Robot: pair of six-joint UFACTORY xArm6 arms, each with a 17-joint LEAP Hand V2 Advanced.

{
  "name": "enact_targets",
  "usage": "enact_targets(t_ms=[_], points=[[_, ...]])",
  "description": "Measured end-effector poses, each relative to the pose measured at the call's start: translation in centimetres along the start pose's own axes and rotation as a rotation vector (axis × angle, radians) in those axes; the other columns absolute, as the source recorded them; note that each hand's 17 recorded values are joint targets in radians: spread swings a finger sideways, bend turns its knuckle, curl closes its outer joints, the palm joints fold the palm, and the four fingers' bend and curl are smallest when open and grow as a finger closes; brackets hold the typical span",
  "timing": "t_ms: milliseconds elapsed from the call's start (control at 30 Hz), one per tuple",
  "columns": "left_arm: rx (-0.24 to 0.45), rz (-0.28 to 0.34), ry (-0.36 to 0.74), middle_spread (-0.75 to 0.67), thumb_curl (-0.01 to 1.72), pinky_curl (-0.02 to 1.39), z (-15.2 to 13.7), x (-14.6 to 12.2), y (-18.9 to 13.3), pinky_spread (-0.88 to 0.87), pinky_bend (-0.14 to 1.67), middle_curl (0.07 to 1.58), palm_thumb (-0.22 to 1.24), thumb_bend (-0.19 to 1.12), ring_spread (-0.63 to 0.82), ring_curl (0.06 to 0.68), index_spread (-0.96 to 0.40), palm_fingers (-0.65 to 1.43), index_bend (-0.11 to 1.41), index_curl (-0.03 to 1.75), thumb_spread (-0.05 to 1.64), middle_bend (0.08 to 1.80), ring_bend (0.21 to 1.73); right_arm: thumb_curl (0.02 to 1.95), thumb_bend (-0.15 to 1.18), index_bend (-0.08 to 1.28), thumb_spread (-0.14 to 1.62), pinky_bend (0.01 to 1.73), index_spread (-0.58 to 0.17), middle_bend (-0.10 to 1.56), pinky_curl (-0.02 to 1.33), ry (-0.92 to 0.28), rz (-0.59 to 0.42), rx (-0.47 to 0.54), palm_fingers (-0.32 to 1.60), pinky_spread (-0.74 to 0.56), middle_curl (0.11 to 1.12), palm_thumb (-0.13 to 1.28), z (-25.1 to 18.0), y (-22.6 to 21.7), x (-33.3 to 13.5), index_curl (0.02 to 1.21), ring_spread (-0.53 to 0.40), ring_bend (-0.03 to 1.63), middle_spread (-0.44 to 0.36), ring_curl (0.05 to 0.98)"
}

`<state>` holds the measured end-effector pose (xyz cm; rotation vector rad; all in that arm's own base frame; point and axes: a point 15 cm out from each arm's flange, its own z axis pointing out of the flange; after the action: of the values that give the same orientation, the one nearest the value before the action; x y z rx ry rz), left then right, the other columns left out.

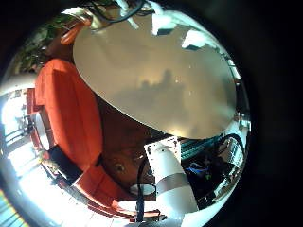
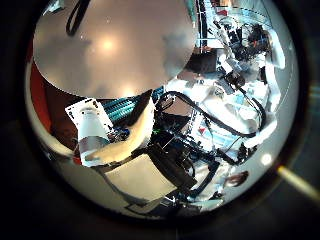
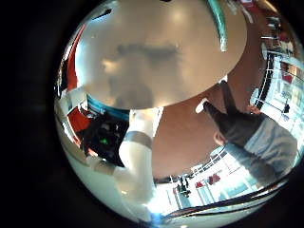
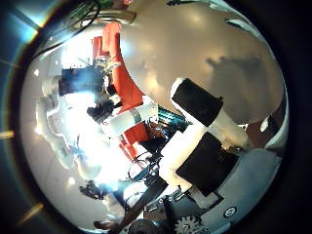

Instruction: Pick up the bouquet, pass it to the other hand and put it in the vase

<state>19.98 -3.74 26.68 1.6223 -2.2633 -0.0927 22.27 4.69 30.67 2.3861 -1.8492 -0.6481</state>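
My left hand [image 2: 90,135] shows finger parts at the table's edge, with nothing between its fingers. The right little finger side view shows the table top [image 3: 161,47] bare and shadowed too. My right hand [image 4: 207,136] shows two straight finger parts beside the table [image 4: 219,49], holding nothing.
A sofa [image 1: 71,109] stands on the floor beside the table and also shows in the right thumb side view [image 4: 112,49]. A robot arm [image 2: 240,60] and cluttered equipment [image 2: 185,150] stand by the table. An arm link [image 3: 138,157] crosses the floor below the table.
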Motion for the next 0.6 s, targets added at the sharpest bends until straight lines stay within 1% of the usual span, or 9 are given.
enact_targets(t_ms=[133, 200, 233, 267, 333, 400, 433, 500, 600], points=[[0.016, 0.026, -0.023, 0.04, 0.32, 0.33, -1.0, 1.1, -0.6, 0.3, 0.19, 0.41, 0.29, -0.02, 0.15, 0.123, -0.16, 0.42, 0.19, 0.43, 1.08, 0.2, 0.63, 0.32, -0.01, 0.17, 1.29, 0.4, -0.363, 0.33, 0.1, 0.006, 0.018, 0.036, 0.55, 0.4, 0.42, 0.59, -1.3, -1.1, 0.6, 0.41, -0.034, 0.71, -0.04, 0.152], [0.025, 0.043, -0.038, 0.04, 0.32, 0.33, -1.6, 1.7, -0.9, 0.3, 0.19, 0.41, 0.29, -0.02, 0.15, 0.123, -0.16, 0.42, 0.19, 0.43, 1.08, 0.2, 0.62, 0.32, -0.02, 0.16, 1.28, 0.44, -0.341, 0.31, 0.11, 0.006, 0.061, 0.089, 0.55, 0.39, 0.41, 0.58, -3.4, -2.1, 1.9, 0.39, -0.058, 0.73, -0.038, 0.156], [0.032, 0.052, -0.046, 0.04, 0.32, 0.33, -1.9, 2.0, -1.1, 0.29, 0.2, 0.41, 0.29, -0.02, 0.15, 0.122, -0.16, 0.42, 0.19, 0.43, 1.08, 0.2, 0.62, 0.32, -0.02, 0.17, 1.27, 0.46, -0.335, 0.3, 0.11, 0.0, 0.095, 0.11, 0.54, 0.39, 0.41, 0.57, -4.6, -2.6, 3.0, 0.39, -0.064, 0.72, -0.044, 0.154], [0.04, 0.059, -0.053, 0.04, 0.32, 0.33, -2.3, 2.4, -1.3, 0.29, 0.19, 0.41, 0.29, -0.02, 0.15, 0.124, -0.16, 0.43, 0.19, 0.43, 1.09, 0.2, 0.63, 0.32, -0.02, 0.16, 1.27, 0.46, -0.323, 0.34, 0.11, -0.003, 0.126, 0.134, 0.55, 0.39, 0.42, 0.57, -5.7, -3.1, 4.0, 0.38, -0.064, 0.72, -0.057, 0.152], [0.058, 0.073, -0.068, 0.04, 0.32, 0.33, -3.2, 3.1, -1.7, 0.28, 0.2, 0.42, 0.29, -0.02, 0.14, 0.124, -0.16, 0.43, 0.18, 0.43, 1.09, 0.2, 0.63, 0.33, -0.02, 0.17, 1.25, 0.48, -0.312, 0.31, 0.11, -0.016, 0.21, 0.182, 0.54, 0.38, 0.41, 0.55, -8.5, -4.2, 7.2, 0.38, -0.117, 0.75, -0.088, 0.163], [0.075, 0.081, -0.08, 0.04, 0.32, 0.33, -4.1, 3.5, -2.0, 0.27, 0.2, 0.42, 0.3, -0.02, 0.13, 0.124, -0.16, 0.44, 0.18, 0.43, 1.09, 0.2, 0.64, 0.33, -0.03, 0.14, 1.24, 0.5, -0.308, 0.37, 0.12, -0.034, 0.279, 0.203, 0.52, 0.38, 0.43, 0.54, -10.0, -5.0, 10.1, 0.36, -0.106, 0.73, -0.1, 0.16], [0.085, 0.084, -0.085, 0.04, 0.32, 0.33, -4.5, 3.7, -2.1, 0.27, 0.2, 0.42, 0.3, -0.02, 0.13, 0.125, -0.16, 0.44, 0.18, 0.43, 1.09, 0.2, 0.64, 0.33, -0.03, 0.15, 1.23, 0.52, -0.302, 0.32, 0.12, -0.042, 0.305, 0.207, 0.5, 0.38, 0.42, 0.53, -10.5, -5.5, 11.2, 0.36, -0.101, 0.75, -0.078, 0.166], [0.102, 0.091, -0.093, 0.04, 0.32, 0.33, -5.3, 4.1, -2.4, 0.25, 0.2, 0.42, 0.31, -0.02, 0.12, 0.126, -0.16, 0.45, 0.18, 0.43, 1.09, 0.21, 0.65, 0.33, -0.03, 0.12, 1.22, 0.56, -0.279, 0.35, 0.13, -0.055, 0.36, 0.219, 0.47, 0.39, 0.43, 0.51, -11.5, -6.4, 13.7, 0.34, -0.074, 0.76, -0.057, 0.169], [0.11, 0.098, -0.098, 0.04, 0.32, 0.33, -6.0, 4.3, -2.6, 0.24, 0.2, 0.42, 0.31, -0.02, 0.11, 0.125, -0.16, 0.46, 0.19, 0.43, 1.1, 0.21, 0.65, 0.33, -0.02, 0.14, 1.2, 0.59, -0.261, 0.35, 0.14, -0.076, 0.452, 0.232, 0.42, 0.39, 0.43, 0.49, -12.2, -7.3, 16.8, 0.33, -0.043, 0.77, -0.033, 0.175]])
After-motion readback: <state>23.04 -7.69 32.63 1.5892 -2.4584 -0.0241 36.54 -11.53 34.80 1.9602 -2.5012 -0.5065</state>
